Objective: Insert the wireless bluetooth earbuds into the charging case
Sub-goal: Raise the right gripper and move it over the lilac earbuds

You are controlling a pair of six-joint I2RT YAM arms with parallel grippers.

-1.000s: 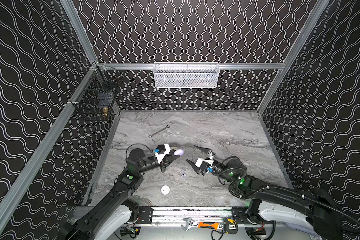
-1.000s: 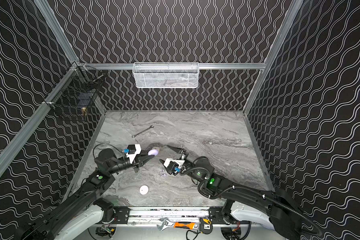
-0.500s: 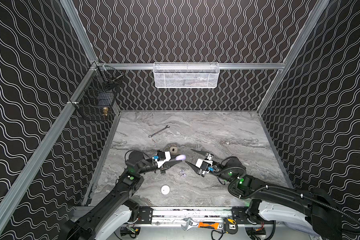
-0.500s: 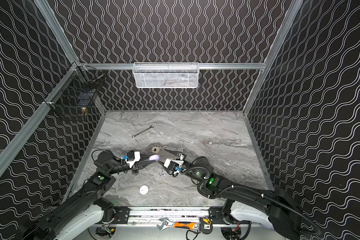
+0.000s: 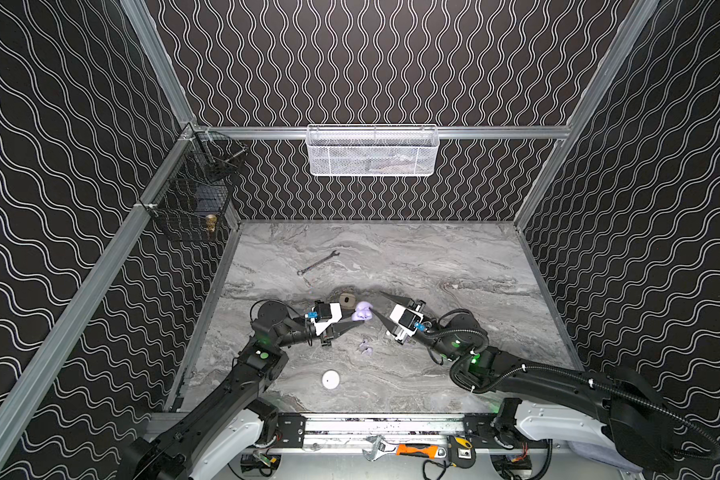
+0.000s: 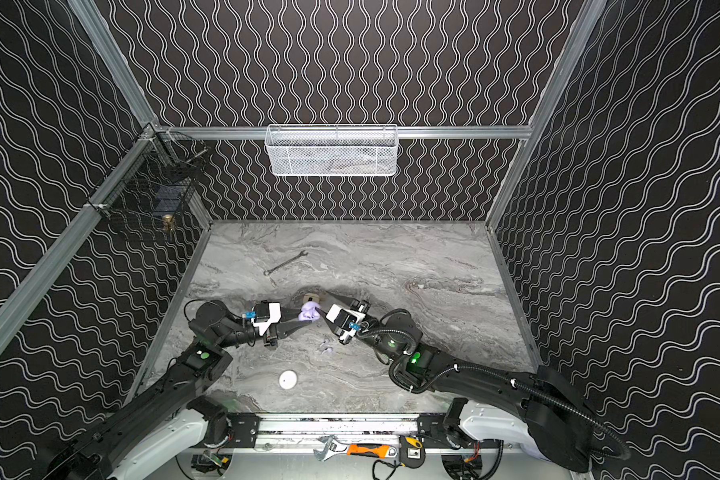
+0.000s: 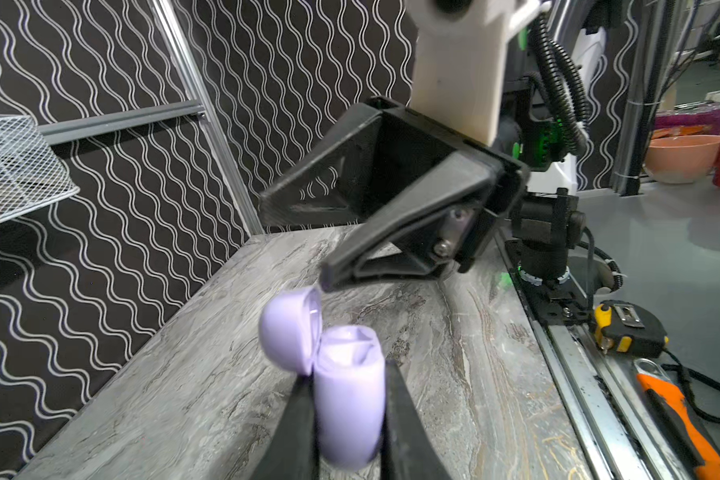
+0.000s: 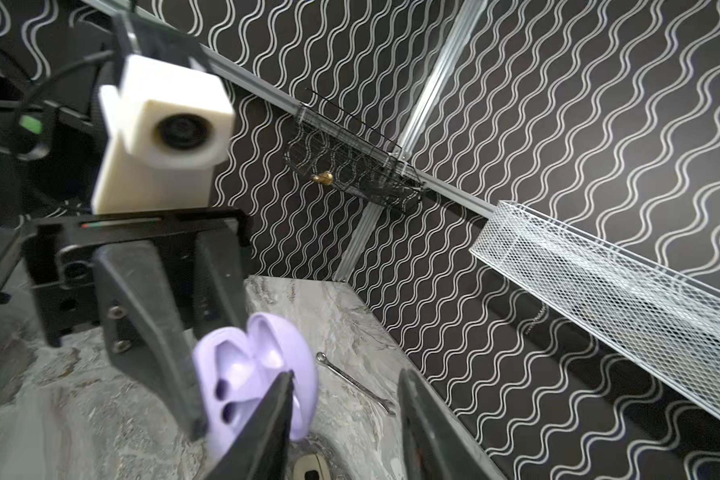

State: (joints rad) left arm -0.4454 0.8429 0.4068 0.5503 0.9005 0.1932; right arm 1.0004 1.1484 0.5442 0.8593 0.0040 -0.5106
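Clamped between the fingers of the left tool (image 5: 356,316): a lilac charging case (image 7: 350,399), lid open, two dark sockets showing. Right tool (image 5: 377,302) with jaws partly apart, one fingertip (image 7: 327,282) right at the lid's rim. On the worktop (image 5: 433,266) below the meeting tools, toward the arm bases: small lilac wireless bluetooth earbuds (image 5: 365,348), lying loose. Just beyond the left tool, a beige oval thing (image 5: 347,299); farther beyond, a spanner (image 5: 317,262). Nearer the bases, a white round thing (image 5: 330,379).

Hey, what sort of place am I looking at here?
Most likely a robotics lab test cell: two robot arms mounted on a rail, wave-patterned walls on aluminium framing, and a marble-look table.
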